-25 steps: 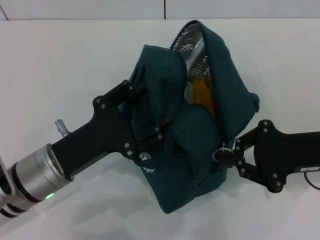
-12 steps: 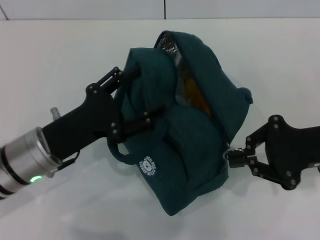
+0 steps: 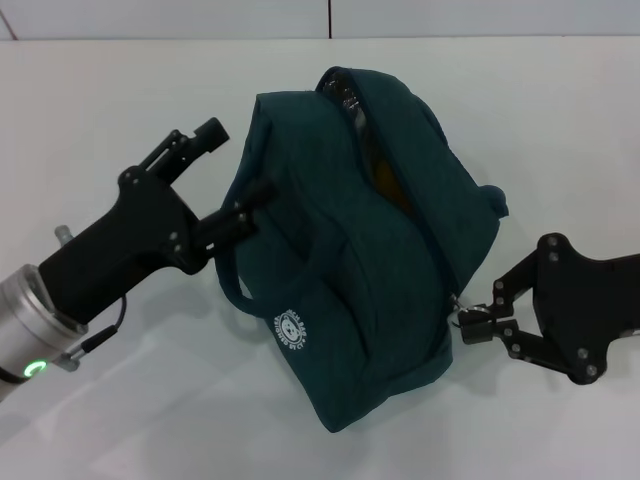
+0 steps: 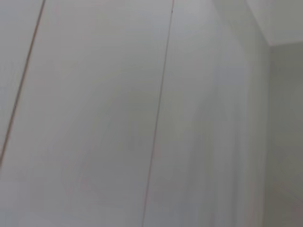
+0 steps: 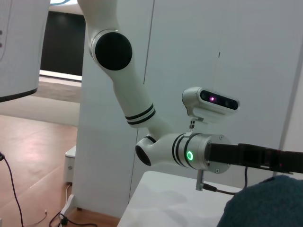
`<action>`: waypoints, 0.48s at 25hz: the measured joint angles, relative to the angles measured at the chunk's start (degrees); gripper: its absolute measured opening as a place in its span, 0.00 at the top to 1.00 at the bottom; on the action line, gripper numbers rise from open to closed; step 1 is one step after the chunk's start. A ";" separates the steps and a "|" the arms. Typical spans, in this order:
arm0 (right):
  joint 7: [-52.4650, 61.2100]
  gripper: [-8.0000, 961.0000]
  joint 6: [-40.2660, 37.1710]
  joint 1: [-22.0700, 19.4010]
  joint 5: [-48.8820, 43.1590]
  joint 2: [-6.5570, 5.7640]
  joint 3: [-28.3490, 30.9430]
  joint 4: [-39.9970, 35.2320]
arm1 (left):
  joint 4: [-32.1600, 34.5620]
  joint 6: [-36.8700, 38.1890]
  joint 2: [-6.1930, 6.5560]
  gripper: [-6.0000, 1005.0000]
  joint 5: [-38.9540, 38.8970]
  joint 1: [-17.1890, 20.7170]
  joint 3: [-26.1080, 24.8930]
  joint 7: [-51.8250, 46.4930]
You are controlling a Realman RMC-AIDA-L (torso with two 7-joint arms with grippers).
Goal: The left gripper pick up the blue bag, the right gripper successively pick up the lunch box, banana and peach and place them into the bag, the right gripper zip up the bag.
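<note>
The blue bag (image 3: 350, 270) lies tilted on the white table (image 3: 120, 90), and a corner of the bag (image 5: 270, 203) also shows in the right wrist view. Its zip slit (image 3: 372, 150) gapes a little at the far end, showing a strip of something orange-yellow (image 3: 388, 182). Lunch box, banana and peach are otherwise hidden. My left gripper (image 3: 235, 163) is open at the bag's left side, one finger (image 3: 205, 133) free in the air, the other (image 3: 255, 197) against the fabric. At the bag's near right corner, my right gripper (image 3: 468, 322) is shut on the zipper pull.
A dark carry handle (image 3: 238, 290) loops out on the bag's left side. The right wrist view shows my left arm (image 5: 142, 118) and its wrist camera (image 5: 210, 101) against a white wall. The left wrist view shows only pale panels.
My left gripper has let go of the bag's fabric and drawn back to the left. The bag has sagged and its opening narrowed. The right gripper shifted slightly down and right with the pull.
</note>
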 joint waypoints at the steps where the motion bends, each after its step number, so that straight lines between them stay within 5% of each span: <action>1: 0.00 0.94 0.00 0.03 0.00 0.05 0.01 -0.10 | -0.05 -0.01 0.01 0.11 -0.34 0.28 0.00 0.01; 12: -0.04 0.94 -0.05 0.14 0.63 1.22 0.43 -2.22 | 0.89 7.76 0.53 0.11 2.91 6.37 0.54 6.29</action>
